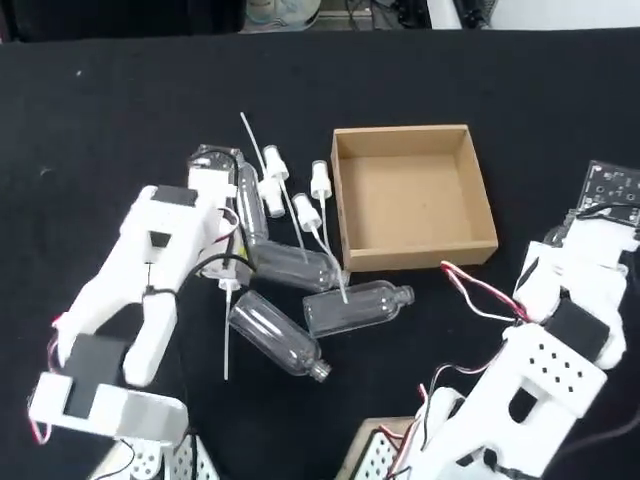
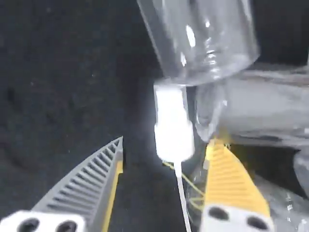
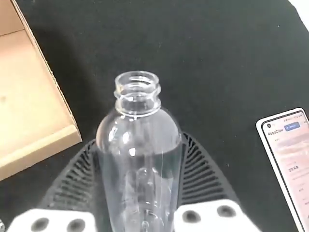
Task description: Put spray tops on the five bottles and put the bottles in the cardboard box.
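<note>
Several clear bottles lie on the black table [image 1: 120,110], among them one [image 1: 276,336] near the front and one [image 1: 355,306] by the cardboard box [image 1: 412,196]. Loose white spray tops [image 1: 274,161] lie left of the box. My left gripper [image 2: 166,141] is open, low over the table, with a spray top [image 2: 174,128] between its grey finger and its yellow finger [image 2: 227,179]; the top's thin tube [image 1: 228,345] trails toward the front. A bottle's base [image 2: 207,38] sits just beyond it. My right gripper [image 3: 142,145] is shut on an upright, uncapped bottle [image 3: 139,140].
The box [image 3: 29,96] is open-topped and holds nothing. A phone [image 3: 289,150] lies on the table to the right of the box. The right arm [image 1: 560,350] stands at the front right.
</note>
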`<move>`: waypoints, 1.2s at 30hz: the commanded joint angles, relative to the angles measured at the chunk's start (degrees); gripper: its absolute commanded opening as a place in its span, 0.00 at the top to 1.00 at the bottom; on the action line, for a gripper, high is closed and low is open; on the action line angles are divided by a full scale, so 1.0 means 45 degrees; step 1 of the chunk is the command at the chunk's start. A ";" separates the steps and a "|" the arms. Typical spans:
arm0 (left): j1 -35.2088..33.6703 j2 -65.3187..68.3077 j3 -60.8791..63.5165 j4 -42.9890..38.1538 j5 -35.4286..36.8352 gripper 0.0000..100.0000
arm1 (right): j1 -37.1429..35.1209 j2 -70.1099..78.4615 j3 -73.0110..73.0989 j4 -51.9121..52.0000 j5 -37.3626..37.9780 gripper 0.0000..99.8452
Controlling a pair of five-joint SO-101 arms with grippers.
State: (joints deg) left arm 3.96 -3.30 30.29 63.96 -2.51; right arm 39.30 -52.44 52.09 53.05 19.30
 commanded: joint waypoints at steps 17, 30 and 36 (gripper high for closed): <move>-0.3057 0.0664 -0.0205 -0.0664 -0.3595 0.73 | -0.0254 -0.0498 -0.0049 -0.0234 0.0000 0.99; -0.1514 0.0840 -0.3331 0.1348 -0.7092 0.73 | -0.0254 -0.0498 0.0381 -0.0313 0.0020 0.99; -0.1084 0.2071 -0.3175 0.1387 -0.8498 0.73 | -0.0234 -0.0518 0.0342 -0.0234 0.0020 0.99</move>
State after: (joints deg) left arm -1.85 3.21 18.86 69.67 -38.29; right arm 39.30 -52.44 54.20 53.05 19.30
